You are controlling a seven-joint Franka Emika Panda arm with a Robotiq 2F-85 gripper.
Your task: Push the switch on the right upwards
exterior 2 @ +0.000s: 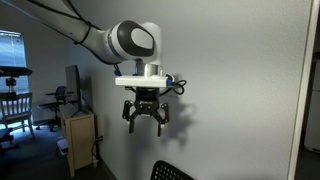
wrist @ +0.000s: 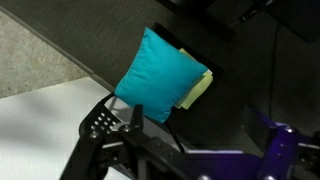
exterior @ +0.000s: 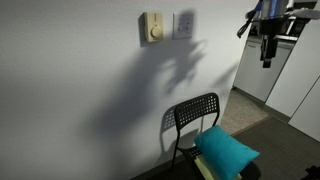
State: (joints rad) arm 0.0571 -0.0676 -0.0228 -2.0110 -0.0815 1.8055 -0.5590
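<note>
Exterior view, square switch (exterior: 184,24) upright on wall (exterior: 70,90)

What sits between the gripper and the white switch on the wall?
Nothing solid: in an exterior view only bare wall separates the gripper from the switch.

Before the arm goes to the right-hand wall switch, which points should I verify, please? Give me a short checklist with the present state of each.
1. Switch located: ok. The white switch sits on the wall, to the right of the cream plate.
2. Gripper empty: ok. The gripper is open and holds nothing.
3. Gripper at the switch: not ok. It hangs away from the wall and points downward.
4. Toggle position: cannot tell. It is too small to see.
5. Way clear: probably ok. The chair and the teal cushion stand lower than the switch.
</note>
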